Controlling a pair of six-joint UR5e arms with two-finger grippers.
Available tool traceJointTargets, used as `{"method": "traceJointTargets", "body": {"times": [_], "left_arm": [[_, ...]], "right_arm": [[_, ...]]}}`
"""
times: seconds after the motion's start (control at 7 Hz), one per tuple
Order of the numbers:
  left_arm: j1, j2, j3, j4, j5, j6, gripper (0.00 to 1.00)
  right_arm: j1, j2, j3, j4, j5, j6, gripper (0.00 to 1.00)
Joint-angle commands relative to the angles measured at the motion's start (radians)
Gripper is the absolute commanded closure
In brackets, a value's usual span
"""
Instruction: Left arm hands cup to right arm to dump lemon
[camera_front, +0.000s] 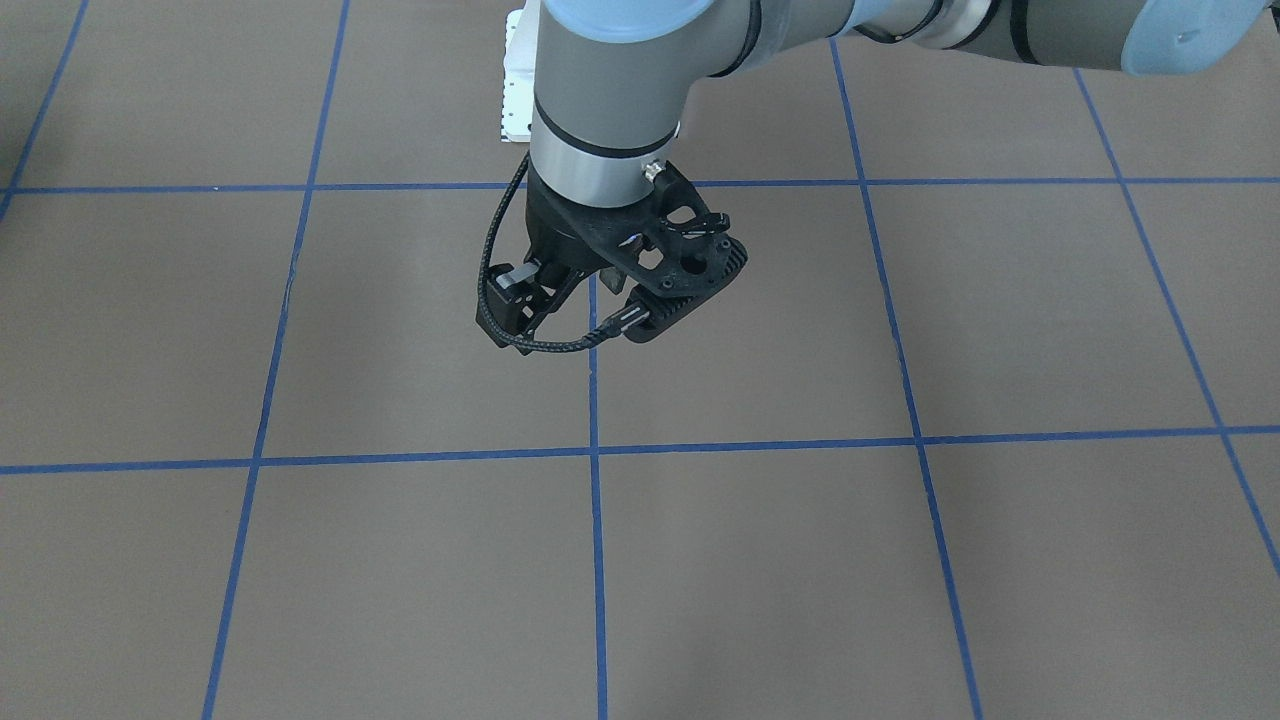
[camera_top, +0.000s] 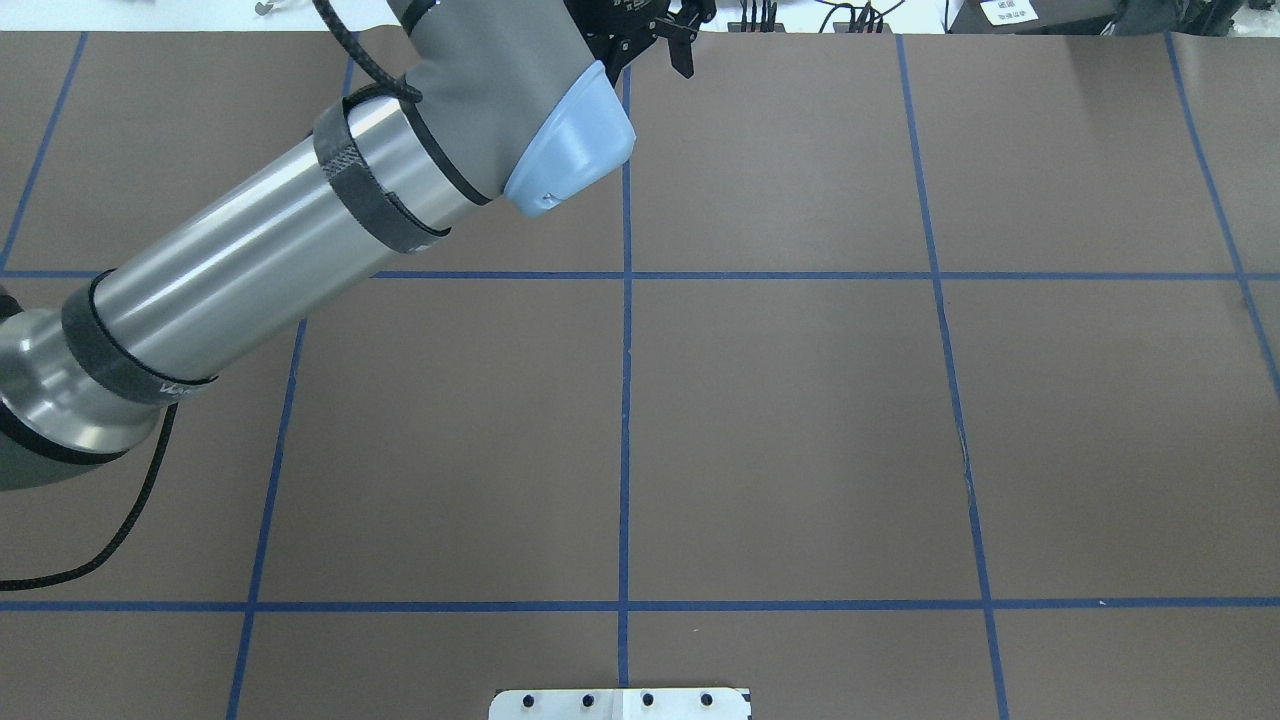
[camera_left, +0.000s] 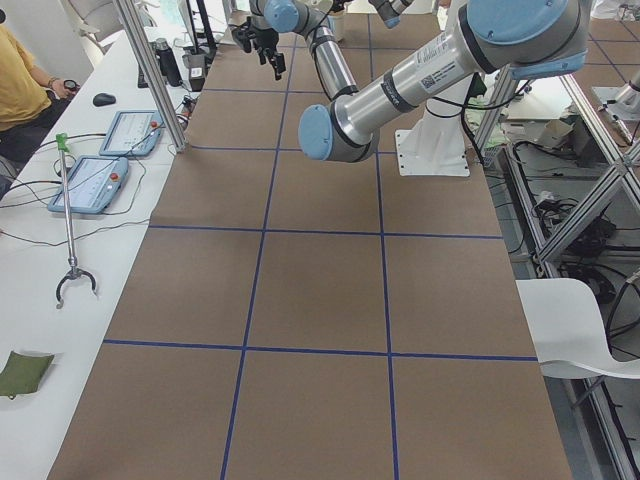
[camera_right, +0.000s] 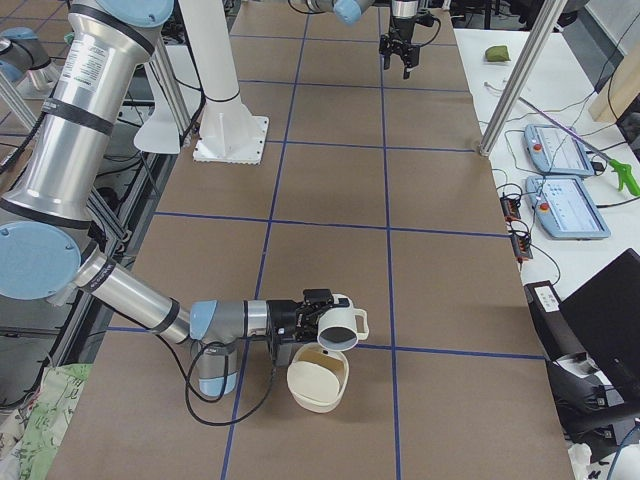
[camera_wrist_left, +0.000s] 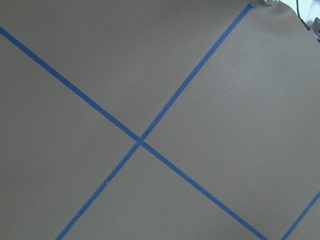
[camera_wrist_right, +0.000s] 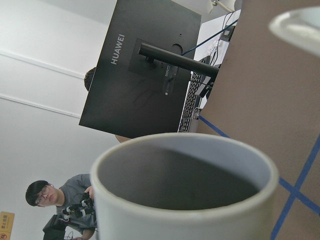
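Exterior right view shows the near, grey-and-silver right arm (camera_right: 130, 295) reaching low over the brown table (camera_right: 330, 180), which is marked with blue tape lines. At its right end effector (camera_right: 303, 318) is the cup (camera_right: 340, 328), a small cream-white mug with a loop handle and a grey inside. The cup is off the table and tipped steeply. The right end effector meets it from the side, the handle is on the side away from that arm, and the mouth tilts down.

A wide cream-coloured bowl (camera_right: 318, 392) sits on the table just below the mouth, and the cup seems to hang over its far rim. The right end effector is clenched on the cup.

Right wrist view looks into the cup's grey interior, and no lemon shows there. The small yellow-green lemon piece appears in no view, and the bowl's inside is too small to read.

The grey tubular left arm (camera_top: 250, 240) is well apart at the far end of the table. Its left end effector (camera_top: 650, 55) looks released and holds nothing. The right arm is by far the nearer to the cup and bowl, so any further tipping would likely send the contents straight down into the bowl.
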Motion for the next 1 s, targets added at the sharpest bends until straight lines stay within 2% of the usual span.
{"method": "traceJointTargets", "body": {"times": [0.0,0.29,0.71,0.86], "left_arm": [[0.002,-0.004,0.000,0.000,0.001,0.000,0.00],[-0.001,-0.005,0.000,0.002,0.003,0.000,0.00],[0.001,-0.008,-0.005,0.003,0.035,0.005,0.00],[-0.004,-0.011,-0.012,0.009,0.035,0.005,0.00]], "right_arm": [[0.009,-0.001,-0.003,0.003,0.002,0.218,0.76],[0.029,0.001,-0.009,0.003,0.002,0.413,0.74],[0.036,-0.010,-0.043,0.117,0.002,0.710,0.73],[0.040,-0.005,-0.059,0.122,0.001,0.737,0.73]]}}
